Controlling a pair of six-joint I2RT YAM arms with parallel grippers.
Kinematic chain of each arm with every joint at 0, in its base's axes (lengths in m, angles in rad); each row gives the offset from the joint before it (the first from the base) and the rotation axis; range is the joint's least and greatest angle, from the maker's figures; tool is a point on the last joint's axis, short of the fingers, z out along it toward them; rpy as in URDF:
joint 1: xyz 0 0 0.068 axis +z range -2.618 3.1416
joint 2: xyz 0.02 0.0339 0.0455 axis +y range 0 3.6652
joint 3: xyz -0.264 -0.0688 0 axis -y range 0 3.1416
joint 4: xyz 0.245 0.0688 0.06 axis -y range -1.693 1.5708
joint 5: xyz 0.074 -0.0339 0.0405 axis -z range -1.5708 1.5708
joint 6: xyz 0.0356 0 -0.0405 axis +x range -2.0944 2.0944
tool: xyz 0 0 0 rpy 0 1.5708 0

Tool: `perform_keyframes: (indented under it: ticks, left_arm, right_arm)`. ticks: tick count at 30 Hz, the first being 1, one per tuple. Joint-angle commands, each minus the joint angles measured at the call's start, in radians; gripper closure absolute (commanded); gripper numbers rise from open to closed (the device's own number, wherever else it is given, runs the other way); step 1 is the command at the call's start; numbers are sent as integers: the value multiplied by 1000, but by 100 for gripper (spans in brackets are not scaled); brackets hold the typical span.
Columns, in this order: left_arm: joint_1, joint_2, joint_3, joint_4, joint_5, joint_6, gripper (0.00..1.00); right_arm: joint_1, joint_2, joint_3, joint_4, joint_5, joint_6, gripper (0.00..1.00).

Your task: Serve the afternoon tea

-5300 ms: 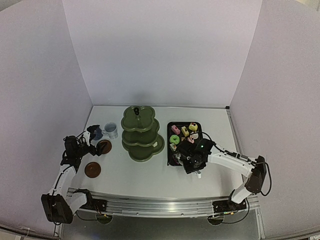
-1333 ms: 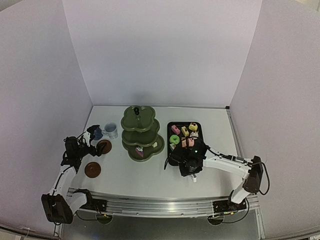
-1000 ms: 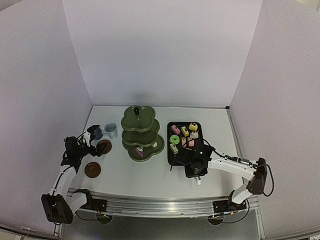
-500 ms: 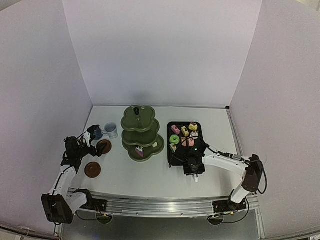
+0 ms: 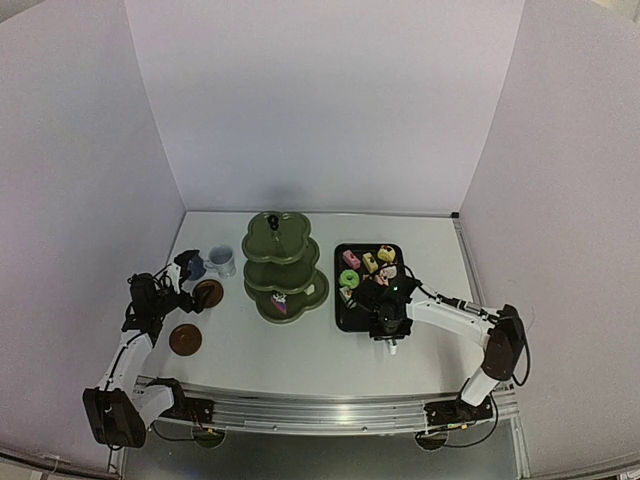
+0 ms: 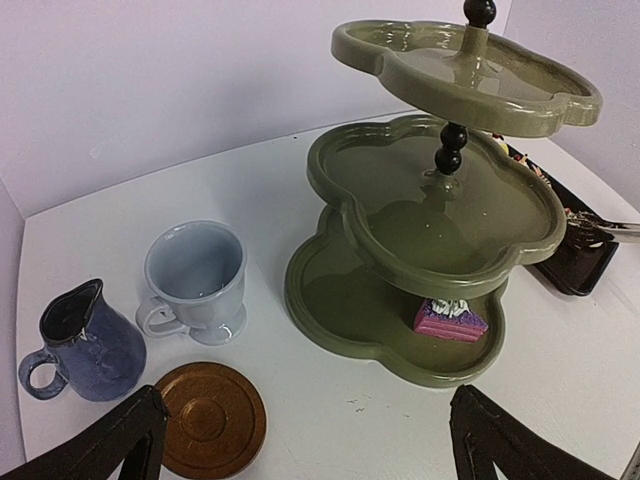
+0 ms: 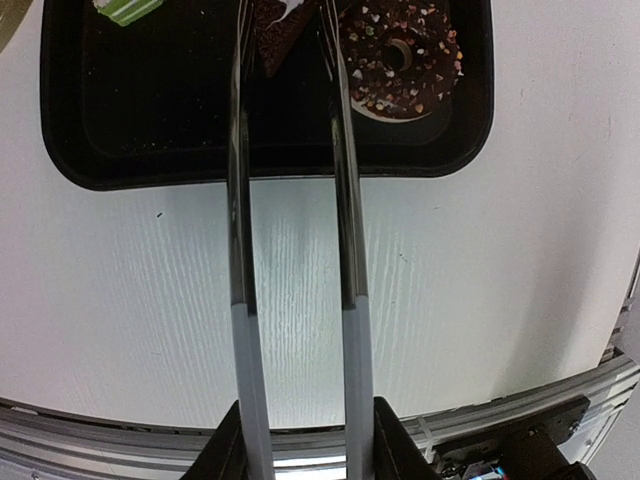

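Observation:
The olive-green stand (image 5: 283,270) (image 6: 430,200) has a pink cake (image 6: 450,320) (image 5: 279,303) on its bottom tier. Left of it stand a white cup (image 6: 195,280), a dark-blue cup (image 6: 85,345) and a brown saucer (image 6: 210,420). My left gripper (image 6: 310,450) is open above that saucer. A second saucer (image 5: 185,340) lies nearer. My right gripper (image 7: 305,450) (image 5: 388,325) is shut on metal tongs (image 7: 238,200). The tong tips straddle a brown cake (image 7: 275,30) in the tray. A chocolate doughnut (image 7: 400,60) and a green cake (image 7: 125,8) lie beside it.
The black tray (image 7: 260,165) (image 5: 341,300) holds several more cakes (image 5: 368,262) at its far end. White walls close the table on three sides. The metal rail runs along the near edge under the right wrist.
Since the oldest frame a pink cake has appeared on the stand's bottom tier. Over the last second the right gripper and tongs stayed at the tray's near end. The left arm stayed still.

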Motion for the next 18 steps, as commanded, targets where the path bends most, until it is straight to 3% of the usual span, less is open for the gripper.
perform_keyframes:
  ticks: [1,8,18]
  left_arm:
    - [-4,-12,-11,33,6,-8,1]
    - [-6,-22,-12,23,-1,-4,1]
    - [-6,-44,-9,-4,-64,-49,1]
  right_arm:
    - [-11,24,8,22,21,-26,72]
    - [-12,-11,19,11,8,-30,99]
    - [-4,-92,51,-69,-6,-96,100]
